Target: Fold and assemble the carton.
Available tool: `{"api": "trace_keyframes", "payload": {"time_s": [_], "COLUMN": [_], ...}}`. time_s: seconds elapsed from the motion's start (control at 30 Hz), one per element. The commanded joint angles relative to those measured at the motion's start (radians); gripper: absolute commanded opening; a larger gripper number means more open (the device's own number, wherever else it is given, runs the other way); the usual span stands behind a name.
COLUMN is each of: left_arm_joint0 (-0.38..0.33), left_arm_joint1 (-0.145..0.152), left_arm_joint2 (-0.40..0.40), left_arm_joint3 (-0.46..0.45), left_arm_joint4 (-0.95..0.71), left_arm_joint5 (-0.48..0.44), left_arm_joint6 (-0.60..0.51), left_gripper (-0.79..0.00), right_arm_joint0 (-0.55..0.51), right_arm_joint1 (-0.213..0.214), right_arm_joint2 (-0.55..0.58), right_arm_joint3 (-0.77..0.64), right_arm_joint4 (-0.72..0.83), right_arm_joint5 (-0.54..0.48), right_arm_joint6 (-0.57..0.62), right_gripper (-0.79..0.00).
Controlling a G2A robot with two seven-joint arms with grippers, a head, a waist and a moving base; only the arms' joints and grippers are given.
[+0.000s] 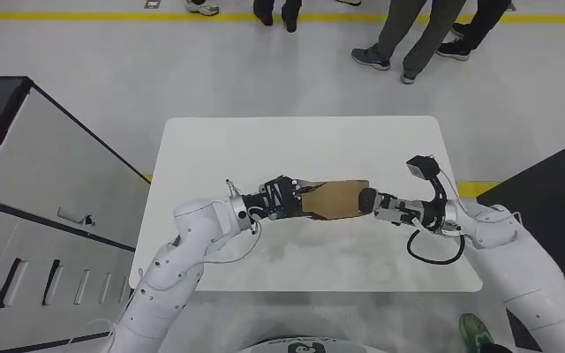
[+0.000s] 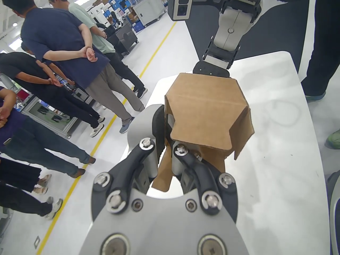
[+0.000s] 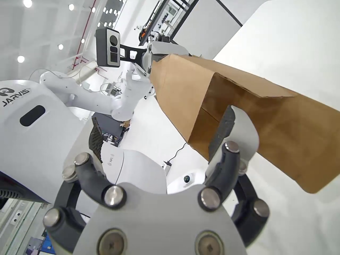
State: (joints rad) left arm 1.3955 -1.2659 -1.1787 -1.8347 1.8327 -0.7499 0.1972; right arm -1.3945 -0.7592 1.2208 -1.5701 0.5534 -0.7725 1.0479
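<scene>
Pinching a carton (image 1: 334,199) flap, left tool (image 2: 166,134); right tool (image 1: 365,201) spread open against the opposite end.

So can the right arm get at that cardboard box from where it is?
Probably yes: the right gripper sits at one end of the carton, one finger lying against the cardboard, nothing between them. The left gripper holds the other end.

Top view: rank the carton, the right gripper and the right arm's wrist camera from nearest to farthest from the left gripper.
1. carton, held in the left gripper.
2. right gripper, at the carton's other end.
3. wrist camera, farther along the right arm.
</scene>
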Motion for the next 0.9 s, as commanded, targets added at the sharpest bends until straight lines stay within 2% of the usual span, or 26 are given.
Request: {"api": "trace_keyframes", "payload": {"time_s": [0.0,0.23,0.33,0.87], "left_arm_joint0": [-0.005,-0.005,-0.001,-0.03], "left_arm_joint1": [0.003,0.003,0.003,0.017], "left_arm_joint2": [0.004,0.004,0.012,0.035], "left_arm_joint3": [0.0,0.0,0.01,0.033], "left_arm_joint4": [0.006,0.006,-0.018,-0.087], "left_arm_joint5": [-0.023,-0.023,-0.006,-0.042], "left_arm_joint6": [0.005,0.005,-0.006,-0.012], "left_gripper": [-0.785,-0.785,-0.785,-0.785], "right_arm_joint0": [0.003,0.003,-0.004,0.03], "right_arm_joint1": [0.006,0.006,0.002,-0.013], "right_arm_joint2": [-0.005,-0.005,-0.014,-0.044], "right_arm_joint3": [0.005,0.005,-0.004,0.042], "right_arm_joint4": [0.013,0.013,0.007,0.113], "right_arm_joint5": [0.006,0.006,0.041,0.104], "right_arm_joint6": [0.006,0.006,-0.013,0.103], "right_gripper": [0.0,0.0,0.0,0.0]}}
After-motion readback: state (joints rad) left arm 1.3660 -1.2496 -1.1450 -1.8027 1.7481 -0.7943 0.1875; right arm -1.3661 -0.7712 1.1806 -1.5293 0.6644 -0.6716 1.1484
